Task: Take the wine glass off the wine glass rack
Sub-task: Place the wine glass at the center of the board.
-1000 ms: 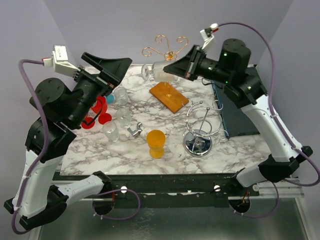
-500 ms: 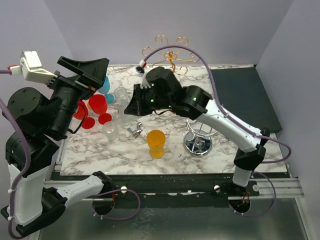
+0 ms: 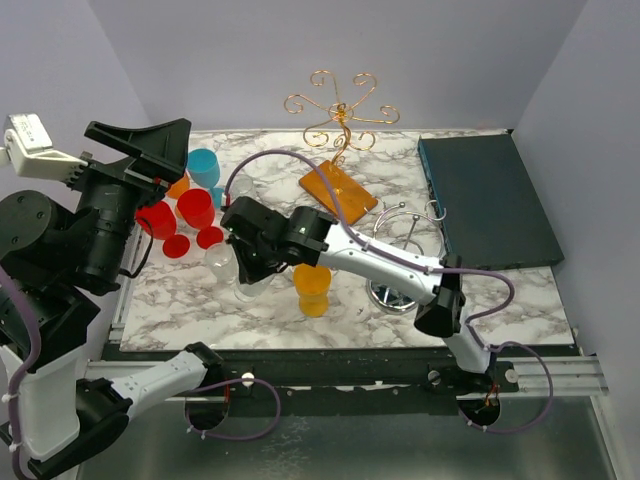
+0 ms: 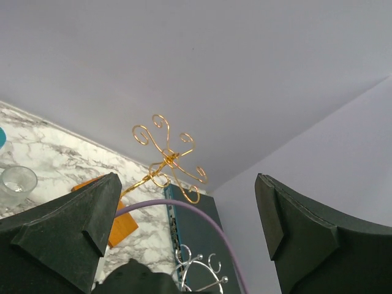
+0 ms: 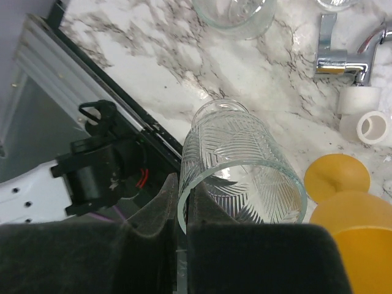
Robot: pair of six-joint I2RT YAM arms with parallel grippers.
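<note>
The table is white marble veined with grey. At its far edge stands a gold wire rack. The wine glass is clear, cut with chevron ribs. Beside it is an orange goblet. Red cups and a blue cup stand left, a dark teal box right.

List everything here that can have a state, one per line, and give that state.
gold rack, upright, empty.
glass, off the rack, held by its rim.
right gripper, shut on the glass.
left gripper, open, empty.
goblet, upright.
</note>
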